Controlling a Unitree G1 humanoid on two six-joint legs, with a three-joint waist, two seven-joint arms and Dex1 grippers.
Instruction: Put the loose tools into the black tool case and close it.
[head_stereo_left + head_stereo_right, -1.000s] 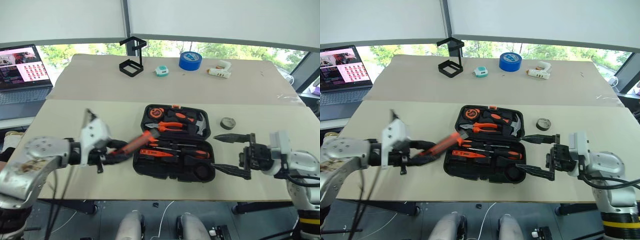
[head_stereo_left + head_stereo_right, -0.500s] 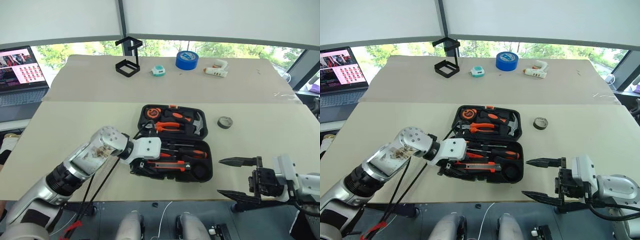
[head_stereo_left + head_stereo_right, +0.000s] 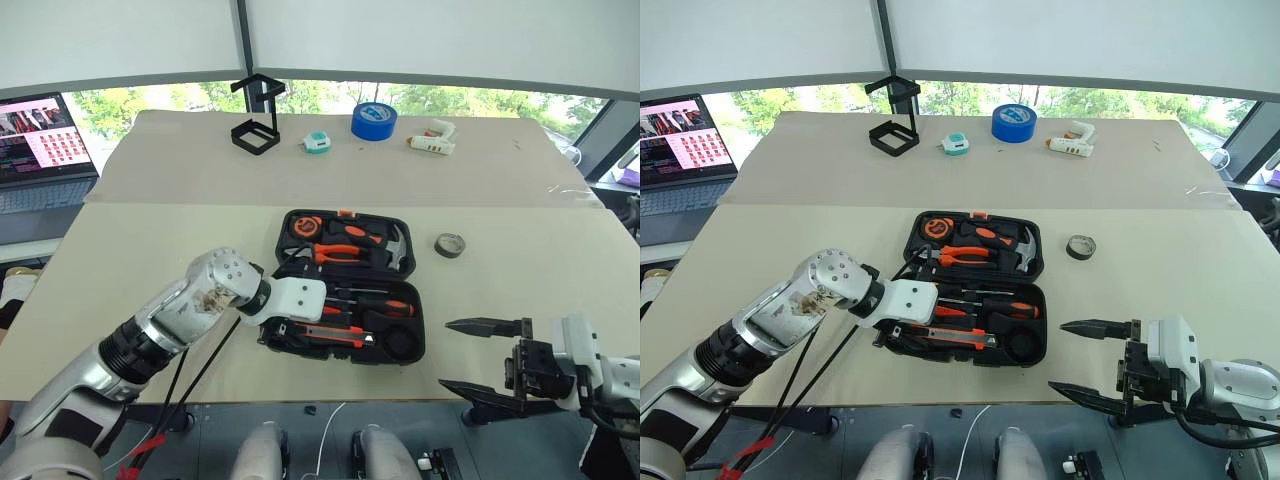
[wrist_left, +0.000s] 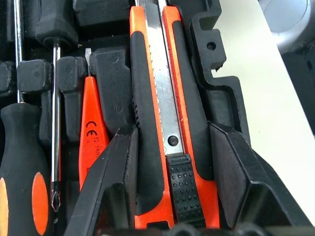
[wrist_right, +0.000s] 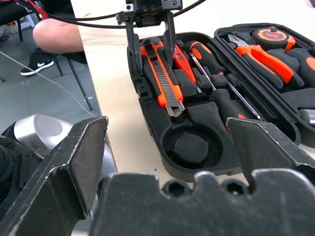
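Swung in from the left since a second ago, the left gripper [image 4: 167,162] now sits low over the near-left corner of the open case [image 3: 420,345], its fingers straddling and grasping the utility knife [image 4: 170,113], which lies in its slot along the case's near edge. Beside the knife lie the tester pen [image 4: 93,118] and a screwdriver [image 4: 24,162]. Right of the case, at the table's near edge, the right gripper [image 3: 490,355] hangs with jaws wide and nothing in them. Farther back lies the small tape roll [image 3: 451,245], loose on the table [image 3: 150,240].
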